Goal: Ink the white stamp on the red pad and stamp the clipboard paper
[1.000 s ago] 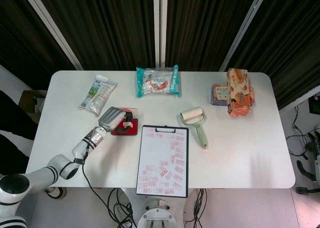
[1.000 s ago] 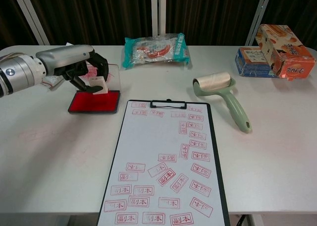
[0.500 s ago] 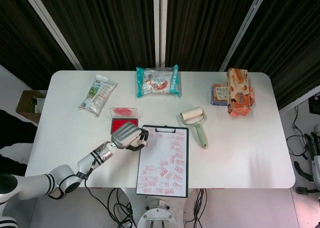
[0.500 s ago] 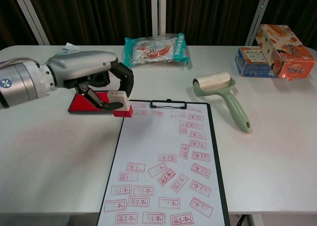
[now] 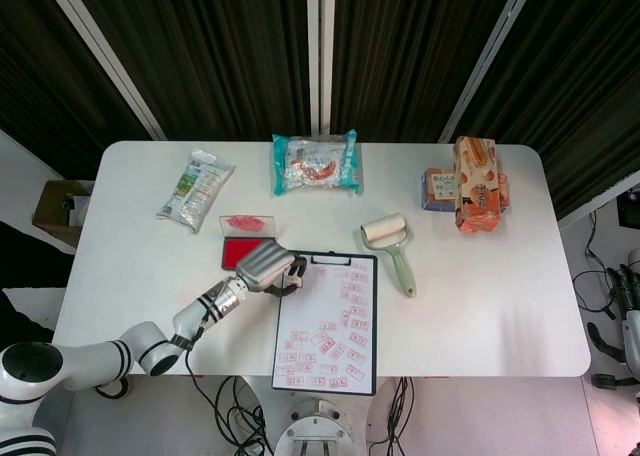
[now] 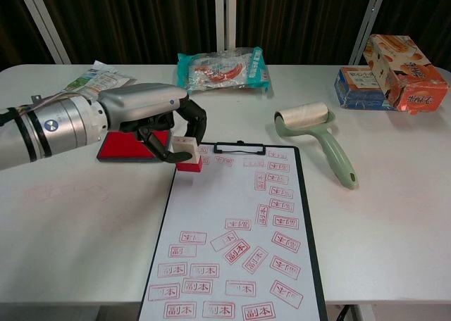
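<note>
Chest view, stamp (image 6: 187, 153): white block with red face, pinched in left hand (image 6: 151, 117) fingers (image 6: 163, 150), at top-left corner of paper (image 6: 225, 194); face on or just above the sheet, contact not clear.
Head view, stamp: mostly hidden under left hand (image 5: 264, 264), sits at clipboard (image 5: 326, 321) top-left edge.
Change: 1 s ago stamp was down on pad (image 6: 134, 146); half a second ago it was carried off the pad to the board edge; now it is over the paper corner and lower.
Meaning: inking looks done; step now is the press on paper, likely just starting or about to land.
Fingers: left hand closed round stamp, thumb and finger tips on its sides.
Right hand: partly seen at right edge of head view, off the table.
Pad: red, just left of clipboard top, partly behind left hand, free of stamp.
Paper: already full of red prints in lower and right parts; left-middle area mostly bare, spot chosen already has faint prints.
Risk: stamp close to paper edge and clip (image 6: 239, 149), print may run off sheet.
Around: lint roller (image 6: 317, 134) right of clipboard, snack bag (image 6: 222, 71) behind, boxes (image 6: 394, 78) far right, packet (image 6: 91, 78) far left.
</note>
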Controlling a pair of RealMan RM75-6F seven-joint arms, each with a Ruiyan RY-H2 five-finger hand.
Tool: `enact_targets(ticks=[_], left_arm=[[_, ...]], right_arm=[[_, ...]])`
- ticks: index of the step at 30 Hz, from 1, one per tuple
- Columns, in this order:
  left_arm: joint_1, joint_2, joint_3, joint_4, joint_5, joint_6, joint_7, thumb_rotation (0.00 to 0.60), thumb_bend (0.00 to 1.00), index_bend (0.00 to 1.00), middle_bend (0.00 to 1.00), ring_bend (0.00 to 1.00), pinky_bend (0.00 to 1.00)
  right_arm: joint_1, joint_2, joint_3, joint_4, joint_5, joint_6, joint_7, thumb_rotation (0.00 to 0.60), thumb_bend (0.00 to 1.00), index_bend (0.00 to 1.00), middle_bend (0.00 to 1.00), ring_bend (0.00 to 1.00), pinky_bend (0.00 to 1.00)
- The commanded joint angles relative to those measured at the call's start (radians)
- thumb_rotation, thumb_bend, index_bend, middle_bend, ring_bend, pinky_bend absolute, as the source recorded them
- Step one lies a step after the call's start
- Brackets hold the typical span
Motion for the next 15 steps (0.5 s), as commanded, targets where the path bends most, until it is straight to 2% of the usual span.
enact_targets(ticks=[1,7,15], left_arm=[[-0.004,-0.017,-0.015,0.019,-0.029,-0.018,0.001,0.6,0.43,0.69,0.7,1.0,1.0],[-0.015,-0.073,-0.041,0.037,-0.09,-0.055,0.058,0.6,0.43,0.69,0.7,1.0,1.0],[-0.026,-0.08,-0.059,0.052,-0.118,-0.07,0.093,0.6,0.43,0.69,0.7,1.0,1.0]], right_arm=[[0.0,0.0,0.001,-0.001,0.001,0.0,-0.001,0.6,0.24,0.0,0.0,0.0,0.0],[0.002,-0.002,0.0,-0.002,0.001,-0.003,-0.004,0.6,0.24,0.0,0.0,0.0,0.0],[-0.005,0.009,0.005,-0.001,0.009,0.006,0.01,0.6,0.24,0.0,0.0,0.0,0.0]])
